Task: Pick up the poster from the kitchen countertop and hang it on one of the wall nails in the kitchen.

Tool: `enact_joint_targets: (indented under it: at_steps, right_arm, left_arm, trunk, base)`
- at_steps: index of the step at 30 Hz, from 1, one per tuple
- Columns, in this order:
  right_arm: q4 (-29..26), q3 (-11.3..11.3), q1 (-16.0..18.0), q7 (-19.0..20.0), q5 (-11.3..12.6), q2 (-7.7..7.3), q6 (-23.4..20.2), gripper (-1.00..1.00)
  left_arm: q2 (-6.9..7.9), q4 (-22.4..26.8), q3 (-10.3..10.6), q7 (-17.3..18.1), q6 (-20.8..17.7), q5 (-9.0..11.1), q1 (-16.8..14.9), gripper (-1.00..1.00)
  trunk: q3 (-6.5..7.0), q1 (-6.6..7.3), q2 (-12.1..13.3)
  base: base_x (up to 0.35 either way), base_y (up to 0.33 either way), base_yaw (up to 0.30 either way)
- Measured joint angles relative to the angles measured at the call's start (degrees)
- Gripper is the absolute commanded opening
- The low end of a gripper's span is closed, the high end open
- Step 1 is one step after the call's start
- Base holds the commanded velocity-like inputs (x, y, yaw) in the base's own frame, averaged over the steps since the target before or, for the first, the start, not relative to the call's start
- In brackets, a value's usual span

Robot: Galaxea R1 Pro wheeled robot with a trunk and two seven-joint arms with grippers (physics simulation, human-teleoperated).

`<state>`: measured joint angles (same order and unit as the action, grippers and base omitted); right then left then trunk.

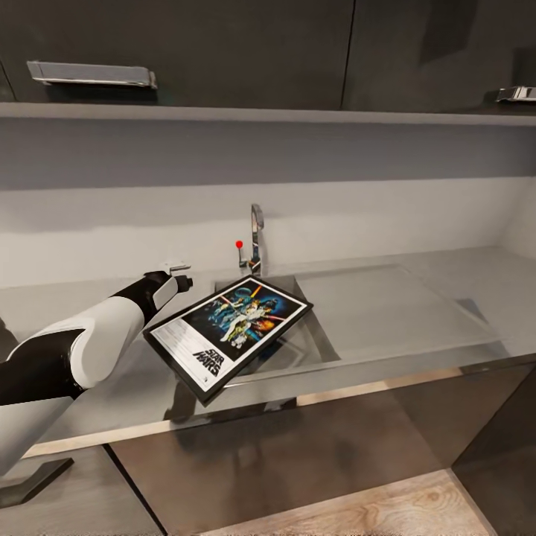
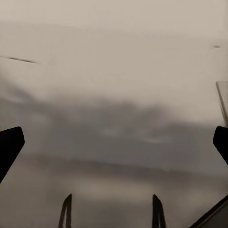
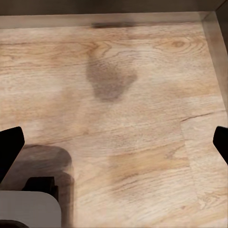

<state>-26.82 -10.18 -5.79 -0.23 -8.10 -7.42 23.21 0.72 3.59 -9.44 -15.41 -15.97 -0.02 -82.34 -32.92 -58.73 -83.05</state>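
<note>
Grey and flat, the kitchen countertop (image 1: 387, 313) ran under dark cabinets (image 1: 223, 45). The poster (image 1: 229, 333) lay on it, tilted, with one end over the steel sink (image 1: 316, 339) and one corner close to the front edge. The tap (image 1: 256, 242) stood just behind it.

The left gripper (image 1: 177, 275) was near the poster's far left corner but not touching it. In the left wrist view its fingers (image 2: 10, 147) were spread wide with nothing between them. The right wrist view showed wide dark fingertips (image 3: 9, 147) over the wooden floor (image 3: 123, 109), holding nothing.

I think a push from the side could go badly. The poster was thin and lay near the edge, so a bump might slide it into the sink or onto the floor. No wall nail could be seen here.
</note>
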Motion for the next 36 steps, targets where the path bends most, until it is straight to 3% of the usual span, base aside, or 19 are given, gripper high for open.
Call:
enact_joint_targets:
  at_steps: [36]
  right_arm:
    - [0.1, -0.1, 0.0, 0.0, 0.0, 0.0, 0.0, 1.0]
  left_arm:
    - [-0.17, -0.7, 0.2, 0.4, -0.2, -0.2, 0.0, 1.0]
  trunk:
    - [-2.48, 0.0, 0.0]
  base:
    - [0.0, 0.0, 0.0]
